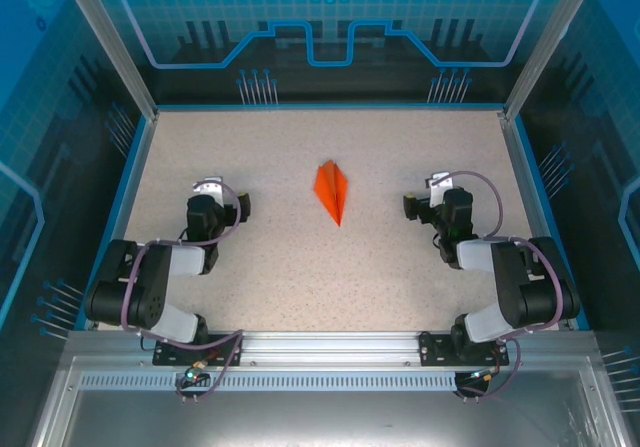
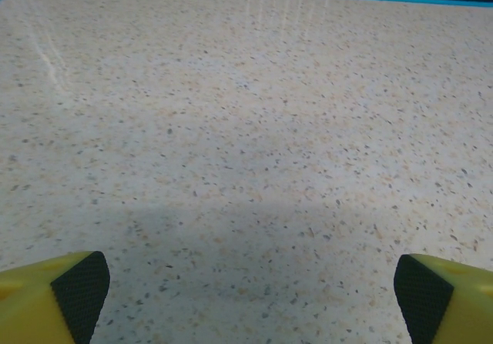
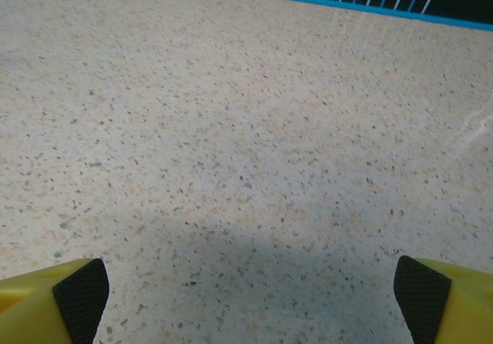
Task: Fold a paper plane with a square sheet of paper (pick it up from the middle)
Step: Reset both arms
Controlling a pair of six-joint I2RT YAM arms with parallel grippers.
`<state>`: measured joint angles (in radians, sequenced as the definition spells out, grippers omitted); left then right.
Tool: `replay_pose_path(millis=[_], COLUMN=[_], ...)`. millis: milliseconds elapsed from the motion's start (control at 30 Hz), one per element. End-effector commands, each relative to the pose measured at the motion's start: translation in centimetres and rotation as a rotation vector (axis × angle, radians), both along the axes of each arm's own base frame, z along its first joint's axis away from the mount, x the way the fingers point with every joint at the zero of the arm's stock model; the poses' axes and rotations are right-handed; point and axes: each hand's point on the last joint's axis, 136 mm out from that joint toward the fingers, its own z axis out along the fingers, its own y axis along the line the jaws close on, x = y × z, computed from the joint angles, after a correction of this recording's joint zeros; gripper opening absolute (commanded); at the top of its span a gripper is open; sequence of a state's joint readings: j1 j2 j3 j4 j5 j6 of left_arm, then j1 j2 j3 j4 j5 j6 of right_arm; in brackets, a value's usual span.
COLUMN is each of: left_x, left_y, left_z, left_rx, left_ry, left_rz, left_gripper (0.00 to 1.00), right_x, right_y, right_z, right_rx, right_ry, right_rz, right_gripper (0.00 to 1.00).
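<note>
The square sheet of paper lies folded as a narrow orange paper plane (image 1: 332, 191) with a centre crease, flat on the speckled table, its sharp tip pointing toward the near edge. My left gripper (image 1: 212, 188) rests low over the table well to the plane's left, open; its yellow fingers with black pads (image 2: 81, 292) frame bare tabletop. My right gripper (image 1: 436, 186) sits about as far to the plane's right, also open, and its pads (image 3: 422, 298) stand wide apart with nothing between them. Neither gripper touches the plane.
The speckled table (image 1: 300, 277) is bounded by a blue rim (image 1: 320, 106) at the back and by dark, printed enclosure walls at the sides. A metal rail (image 1: 320, 347) carries both arm bases at the near edge.
</note>
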<state>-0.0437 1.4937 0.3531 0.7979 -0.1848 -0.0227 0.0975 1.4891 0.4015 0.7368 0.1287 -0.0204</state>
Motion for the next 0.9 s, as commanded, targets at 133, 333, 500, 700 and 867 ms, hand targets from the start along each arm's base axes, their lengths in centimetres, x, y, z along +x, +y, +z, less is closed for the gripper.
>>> replay_pose_path(millis=[133, 333, 500, 700, 867], left_x=[1.6, 1.6, 1.7, 1.7, 1.7], left_y=[-0.3, -0.2, -0.3, -0.3, -0.3], left_z=[1.4, 1.4, 1.3, 1.2, 1.3], left_rx=[0.001, -0.007, -0.012, -0.014, -0.016], left_ry=[-0.036, -0.034, -0.029, -0.023, -0.026], left_rz=[-0.035, -0.036, -0.04, -0.043, -0.049], left_gripper=[0.99, 0.99, 0.99, 0.99, 0.99], right_x=[1.0, 1.0, 1.0, 1.0, 0.6], right_y=[-0.3, -0.3, -0.3, -0.3, 1.1], right_z=[1.0, 1.0, 1.0, 1.1, 1.1], right_rx=[0.038, 0.037, 0.037, 0.037, 0.04], right_ry=[-0.028, -0.028, -0.028, -0.031, -0.043], right_rz=[0.013, 0.013, 0.013, 0.015, 0.103], right_gripper=[0.99, 0.99, 0.99, 0.99, 0.99])
